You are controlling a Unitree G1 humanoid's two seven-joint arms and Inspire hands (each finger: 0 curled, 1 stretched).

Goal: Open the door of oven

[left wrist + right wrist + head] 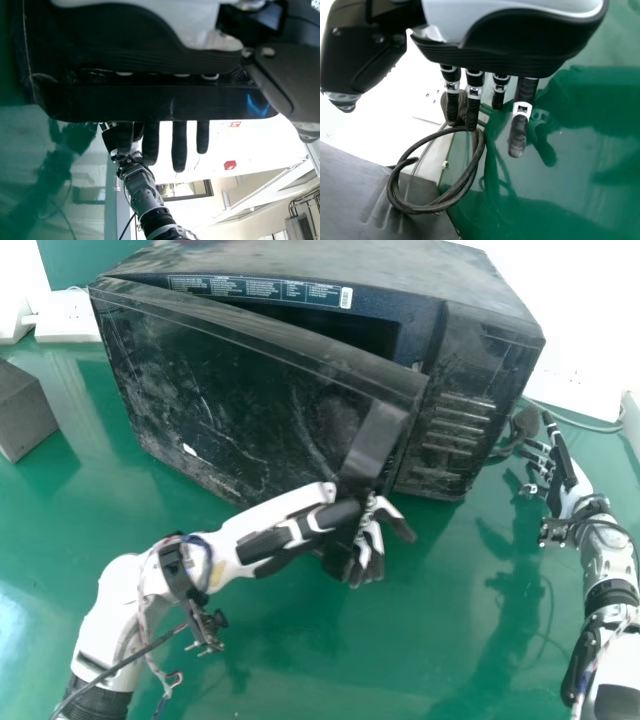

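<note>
Item under inspection: the door [230, 390] of the microwave oven [465, 425], which stands on the green surface [320, 675] ahead of the robot. The door is ajar, its free edge swung out on the robot's right and its hinge side to the left. The handle [372, 445] runs along that free edge, its long axis roughly upright and leaning in the head view.

The left hand [371, 540] is at the handle's lower part and is clearly the nearer. Its fingers [179, 145] are bent and pass behind the bar, crossing its long axis, so the handle lies on their palm side. No firm grip is evident; whether they bear on the bar cannot be told.

The right hand [562, 472] is beyond the oven's right side, fingers extended.

Assessment: the coming pull should go toward the robot and leftward, about the hinge; the straight fingers could slip off.
</note>
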